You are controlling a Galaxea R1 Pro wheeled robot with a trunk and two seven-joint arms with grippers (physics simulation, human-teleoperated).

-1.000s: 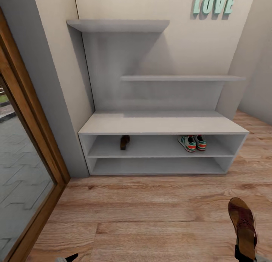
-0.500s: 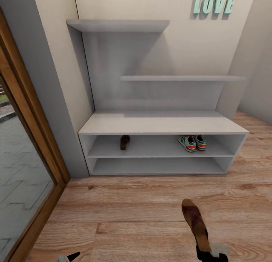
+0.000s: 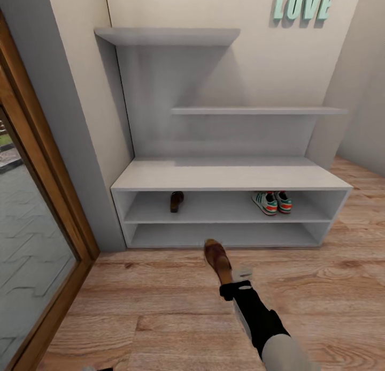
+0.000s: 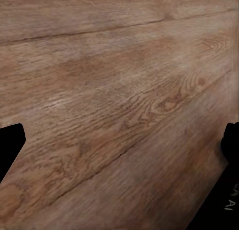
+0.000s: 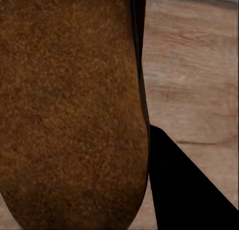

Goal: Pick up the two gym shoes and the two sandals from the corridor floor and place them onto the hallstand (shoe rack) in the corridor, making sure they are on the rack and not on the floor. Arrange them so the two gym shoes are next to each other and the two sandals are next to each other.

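The pale grey hallstand (image 3: 230, 175) stands against the wall ahead. Both gym shoes (image 3: 271, 202) sit side by side at the right of its upper open shelf. One brown sandal (image 3: 176, 201) stands at the left of that shelf. My right gripper (image 3: 231, 285) is shut on the other sandal (image 3: 217, 258), held above the corridor floor (image 3: 160, 301) just in front of the rack's lower shelf. Its brown sole (image 5: 69, 105) looms close in the right wrist view. My left gripper's fingers (image 4: 10, 145) stand wide apart over bare planks, open.
A wood-framed glass door (image 3: 32, 242) runs along the left. Teal LOVE letters (image 3: 302, 4) hang on the wall above two staggered wall shelves (image 3: 251, 110). The lower rack shelf (image 3: 222, 234) and the bench top hold nothing.
My right arm has swung the held sandal from the lower right edge leftward and forward, up to the front of the rack. The camera and the shoes on the shelf have stayed put.
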